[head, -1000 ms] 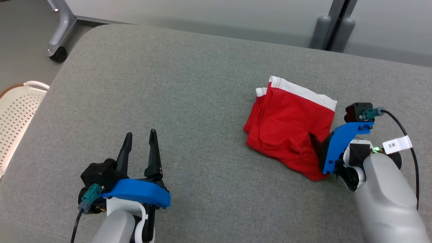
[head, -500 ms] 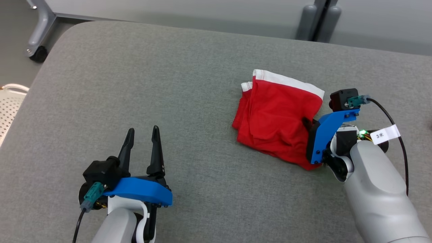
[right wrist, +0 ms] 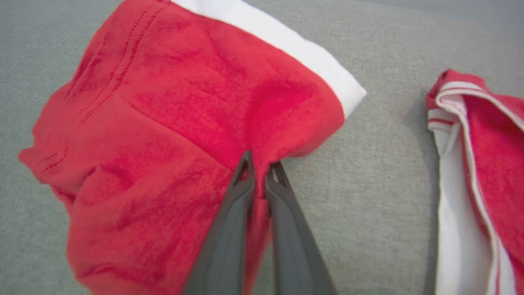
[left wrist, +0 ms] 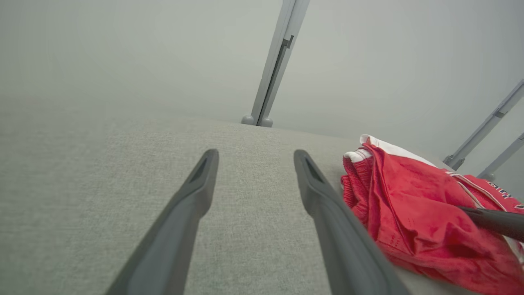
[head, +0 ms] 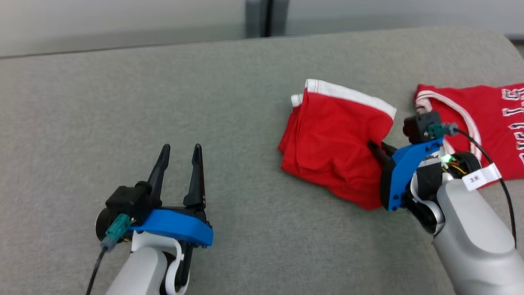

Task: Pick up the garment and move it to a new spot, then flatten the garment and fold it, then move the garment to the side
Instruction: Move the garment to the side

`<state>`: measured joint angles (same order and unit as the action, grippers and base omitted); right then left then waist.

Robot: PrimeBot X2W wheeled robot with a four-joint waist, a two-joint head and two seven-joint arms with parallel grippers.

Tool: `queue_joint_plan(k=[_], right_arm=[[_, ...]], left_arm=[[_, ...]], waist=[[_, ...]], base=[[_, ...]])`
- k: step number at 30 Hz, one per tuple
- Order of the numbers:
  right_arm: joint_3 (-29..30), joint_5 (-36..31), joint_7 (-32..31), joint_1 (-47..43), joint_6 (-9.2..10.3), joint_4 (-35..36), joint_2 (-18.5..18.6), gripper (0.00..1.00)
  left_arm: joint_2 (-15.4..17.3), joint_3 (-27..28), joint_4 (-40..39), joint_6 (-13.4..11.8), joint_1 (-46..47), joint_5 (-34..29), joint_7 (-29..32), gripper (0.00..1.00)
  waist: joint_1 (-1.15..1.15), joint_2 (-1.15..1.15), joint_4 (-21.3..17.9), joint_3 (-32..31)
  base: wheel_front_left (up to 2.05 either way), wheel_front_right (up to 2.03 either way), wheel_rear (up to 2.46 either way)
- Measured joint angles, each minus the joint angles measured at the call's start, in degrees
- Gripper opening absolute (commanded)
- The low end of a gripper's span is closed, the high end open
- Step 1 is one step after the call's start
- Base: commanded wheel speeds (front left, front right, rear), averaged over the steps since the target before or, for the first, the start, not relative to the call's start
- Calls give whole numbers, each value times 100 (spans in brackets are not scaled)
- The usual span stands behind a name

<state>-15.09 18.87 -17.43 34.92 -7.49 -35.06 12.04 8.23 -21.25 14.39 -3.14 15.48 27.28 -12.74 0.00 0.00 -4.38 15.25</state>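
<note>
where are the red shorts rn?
Head view, right of centre on the grey fabric surface: the red shorts lie bunched, their right edge pinched in the right hand, a red jersey just to their right.

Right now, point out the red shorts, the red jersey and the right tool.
red shorts (head: 335, 135), head view, middle of the top layer.
red jersey (head: 489, 106), head view, red body beside the striped trim.
right tool (right wrist: 262, 164), right wrist view, between its fingertips, pinching the shorts' edge.
</note>
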Motion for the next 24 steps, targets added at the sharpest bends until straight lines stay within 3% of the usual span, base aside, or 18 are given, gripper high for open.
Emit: queue_joint_plan(k=[5,10,18,24], right_arm=[[-57,183,-101,-279,0,558,151,0],[-2,203,-200,-492,0,876,240,0],[116,110,-434,-620,0,1107,452,0],[307,-37,-866,-631,0,1312,1131,0]], left_arm=[[67,-62,-181,-27,12,-47,143,100],[91,-157,-311,-37,20,-66,245,100],[104,-233,-394,-43,-3,-65,315,100],[73,-328,-489,-67,-27,-64,322,100]], waist=[[0,0,-560,-5],[0,0,-842,-108],[-1,0,-791,-257],[-1,0,-549,-264]], base=[[0,0,0],[0,0,0],[0,0,0],[0,0,0]])
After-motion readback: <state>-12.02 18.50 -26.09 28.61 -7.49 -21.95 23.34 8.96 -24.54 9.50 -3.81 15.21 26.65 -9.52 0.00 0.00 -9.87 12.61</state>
